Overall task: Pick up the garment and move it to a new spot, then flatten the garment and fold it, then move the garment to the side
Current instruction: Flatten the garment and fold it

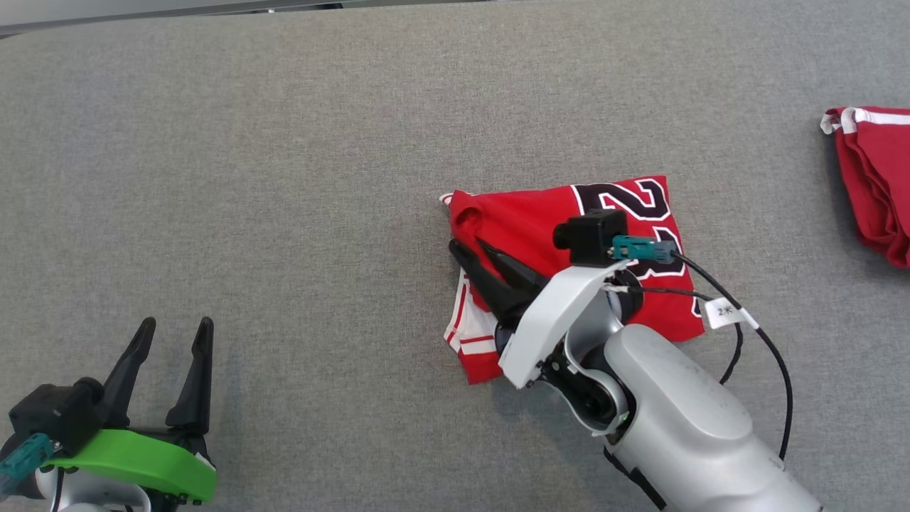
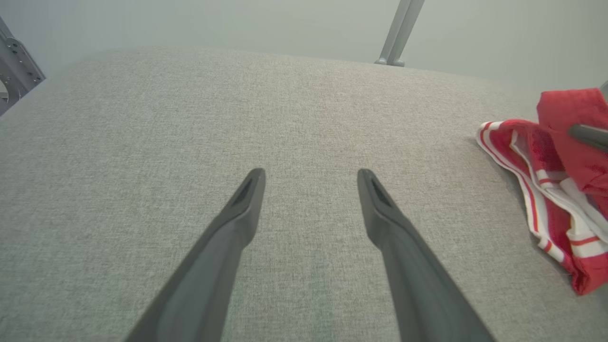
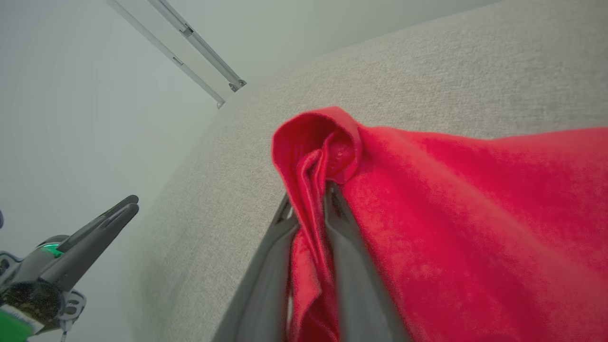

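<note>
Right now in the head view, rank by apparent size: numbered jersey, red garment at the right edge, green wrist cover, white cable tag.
1. numbered jersey
2. red garment at the right edge and green wrist cover: about alike; garment cropped, cover nearer camera
3. white cable tag

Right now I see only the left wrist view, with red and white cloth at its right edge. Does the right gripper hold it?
Observer: A fold of the garment lies between the fingers of the right gripper; whether they pinch it, I cannot tell.
Operator: Is it folded?
Observer: Yes, a compact bundle with black digits on top.
Operator: Anything else on the table?
Observer: A second red garment lies at its far right.
</note>
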